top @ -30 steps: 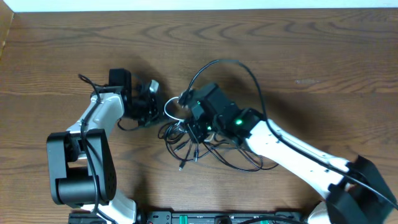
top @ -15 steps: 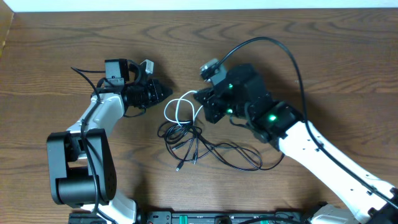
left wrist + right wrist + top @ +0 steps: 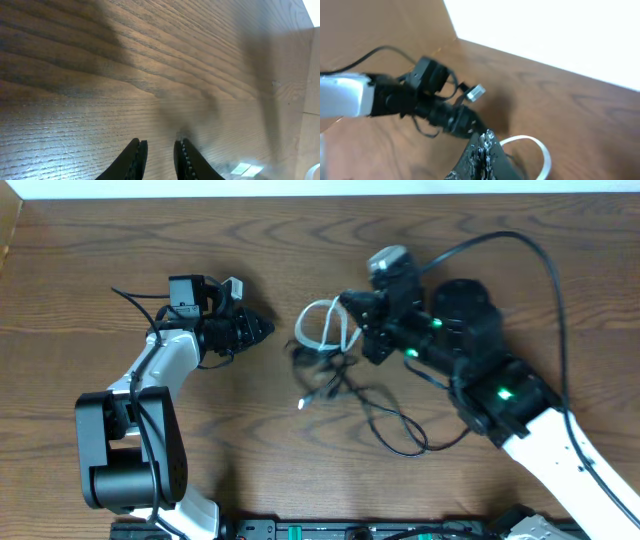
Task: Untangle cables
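Observation:
In the overhead view my right gripper (image 3: 355, 332) is shut on the white cable (image 3: 320, 326), whose loop hangs lifted to the gripper's left. The black cable (image 3: 385, 425) trails from that loop down to the right in loose curls on the table, and a small pale plug end (image 3: 305, 402) lies below the loop. The right wrist view shows the shut jaws (image 3: 485, 142) with the white loop (image 3: 542, 150) coming out on the right. My left gripper (image 3: 262, 328) sits apart, left of the loop. In its wrist view the left jaws (image 3: 160, 150) are slightly open and empty over bare wood.
The wooden table (image 3: 520, 270) ends at a white strip along the far edge. A thick black wire (image 3: 555, 270) arcs over my right arm. My left arm's base (image 3: 125, 450) stands at the front left. An equipment bar (image 3: 350, 530) runs along the front edge.
My right gripper has risen and moved to the upper right, dragging the white loop and the black tangle with it. My left gripper drew back to the left of the tangle and then held still.

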Action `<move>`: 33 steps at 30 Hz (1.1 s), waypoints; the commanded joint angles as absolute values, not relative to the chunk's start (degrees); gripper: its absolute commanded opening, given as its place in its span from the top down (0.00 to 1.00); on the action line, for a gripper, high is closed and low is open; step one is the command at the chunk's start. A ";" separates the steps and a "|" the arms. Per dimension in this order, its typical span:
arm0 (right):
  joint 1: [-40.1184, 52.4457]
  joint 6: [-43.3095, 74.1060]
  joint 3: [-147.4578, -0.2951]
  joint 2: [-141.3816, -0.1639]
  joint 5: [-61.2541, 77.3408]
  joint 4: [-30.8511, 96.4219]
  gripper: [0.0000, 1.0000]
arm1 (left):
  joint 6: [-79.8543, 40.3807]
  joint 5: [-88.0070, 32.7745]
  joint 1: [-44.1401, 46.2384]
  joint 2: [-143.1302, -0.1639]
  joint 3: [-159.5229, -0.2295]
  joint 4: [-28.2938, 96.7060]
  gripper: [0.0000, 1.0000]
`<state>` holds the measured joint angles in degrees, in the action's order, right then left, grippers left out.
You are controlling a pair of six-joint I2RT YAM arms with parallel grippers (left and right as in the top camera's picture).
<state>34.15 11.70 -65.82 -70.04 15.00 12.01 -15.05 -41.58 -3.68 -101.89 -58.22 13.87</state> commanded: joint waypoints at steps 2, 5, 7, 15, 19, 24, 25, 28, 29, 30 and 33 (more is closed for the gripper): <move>33.30 12.91 -66.04 -68.20 5.45 14.87 0.99 | -15.31 -40.86 -3.79 -102.02 -58.35 14.02 0.68; 33.30 16.73 -65.98 -68.90 -2.33 19.90 0.99 | -16.56 -40.97 -3.79 -102.02 -58.35 14.02 0.40; 33.30 18.44 -65.93 -69.60 -4.84 22.20 0.99 | -16.62 -42.74 -3.77 -102.02 -58.35 13.89 0.33; 33.30 21.19 -65.93 -71.26 4.91 18.70 0.99 | -18.06 -51.18 -2.13 -102.02 -58.35 10.22 0.19; 33.30 20.49 -65.93 -71.26 13.74 15.18 0.99 | -30.06 -52.10 -0.12 -102.02 -58.35 8.43 0.19; 33.30 19.62 -65.93 -71.48 13.91 15.62 0.99 | -44.18 -52.10 2.72 -102.02 -58.35 8.91 0.19; 33.30 19.62 -65.93 -71.53 13.98 15.66 0.99 | -45.06 -52.10 3.42 -102.02 -58.35 8.86 0.19; 33.30 16.32 -65.93 -71.55 15.53 15.64 0.99 | -45.12 -51.11 5.34 -102.02 -58.35 8.64 0.19; 33.23 15.99 -65.93 -71.33 15.25 15.66 0.99 | -45.10 -49.95 5.74 -102.02 -58.35 8.64 0.19; 32.88 16.01 -65.93 -71.07 14.94 15.68 0.99 | -45.10 -48.01 6.07 -102.02 -58.35 8.67 0.19; 31.33 16.14 -65.93 -69.89 14.96 16.16 0.99 | -45.08 -40.86 6.39 -102.02 -58.35 8.73 0.19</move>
